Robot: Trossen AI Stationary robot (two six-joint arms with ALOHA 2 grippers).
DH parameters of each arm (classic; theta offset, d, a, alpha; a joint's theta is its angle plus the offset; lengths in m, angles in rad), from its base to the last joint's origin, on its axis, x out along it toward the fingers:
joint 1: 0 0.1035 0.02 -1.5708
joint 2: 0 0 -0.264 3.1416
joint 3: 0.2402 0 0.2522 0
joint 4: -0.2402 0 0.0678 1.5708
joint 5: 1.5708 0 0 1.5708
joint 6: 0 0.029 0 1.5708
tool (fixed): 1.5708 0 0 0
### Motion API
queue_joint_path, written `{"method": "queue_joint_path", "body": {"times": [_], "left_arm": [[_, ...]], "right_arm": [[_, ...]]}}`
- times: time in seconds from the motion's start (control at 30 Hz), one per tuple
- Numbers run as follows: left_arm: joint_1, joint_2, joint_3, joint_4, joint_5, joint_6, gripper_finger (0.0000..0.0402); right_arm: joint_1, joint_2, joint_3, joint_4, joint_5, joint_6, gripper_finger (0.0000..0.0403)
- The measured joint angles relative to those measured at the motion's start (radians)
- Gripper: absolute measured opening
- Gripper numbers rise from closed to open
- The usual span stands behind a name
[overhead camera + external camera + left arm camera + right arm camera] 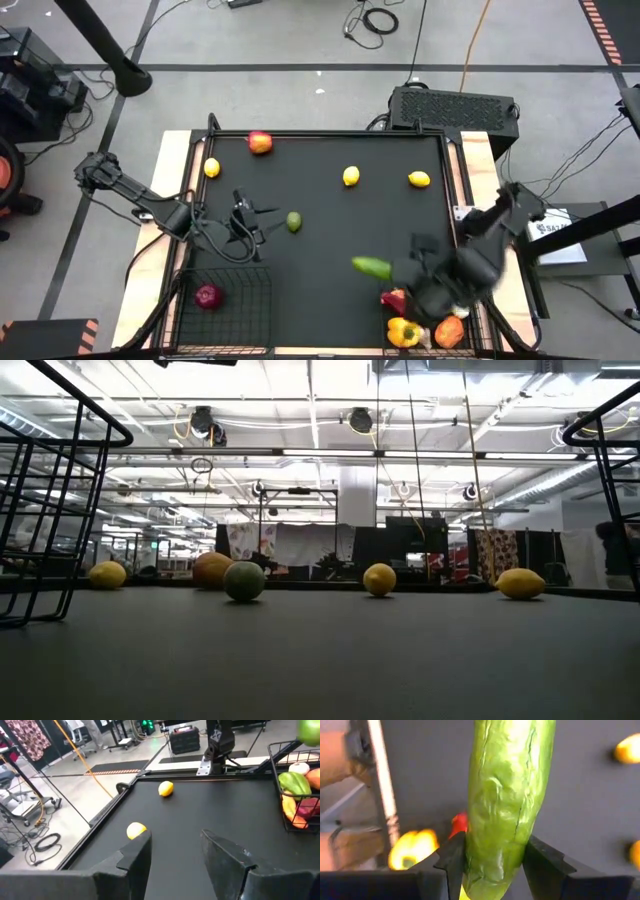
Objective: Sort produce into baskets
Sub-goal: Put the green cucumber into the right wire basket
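My right gripper [408, 272] is shut on a green cucumber [372, 267] beside the right black wire basket [478, 340], which holds a red pepper [395, 300], a yellow pepper [403, 332] and an orange one [450, 332]. My left gripper [258, 224] is open and empty, just left of a green lime [293, 222]. A purple onion [208, 296] lies in the left basket [255, 285]. A red apple [260, 143] and three lemons [212, 168] [351, 177] [419, 180] rest on the black mat. My right gripper pinches the cucumber's two sides near one end [492, 865] between its two fingers [454, 862]. It comes from the table's right, and the cucumber sticks out ahead of the fingers toward the table's left. The low view shows nothing of it on the mat.
A black grilled box [455, 105] stands behind the table's far right corner. The table's wooden edges [175, 160] frame the mat. The mat's middle [340, 225] is bare between the lime and the far lemons. Both baskets' wires show at the sides of the low view [40, 510].
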Motion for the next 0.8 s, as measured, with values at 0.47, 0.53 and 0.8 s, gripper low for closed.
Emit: {"method": "queue_joint_path", "body": {"times": [0.47,0.53,0.8], "left_arm": [[0.001,0.0,0.0,-0.001,-0.094,-0.019,0.0176],[0.001,0.0,0.0,-0.001,-0.094,-0.042,0.0176],[0.001,0.001,0.0,-0.002,-0.094,-0.06,0.0176]], "right_arm": [[0.472,-0.001,-0.269,0.018,-0.148,0.72,0.0162],[0.508,-0.001,-0.292,0.044,-0.145,0.749,0.0162],[0.547,-0.001,-0.41,0.185,-0.147,0.738,0.0179]]}}
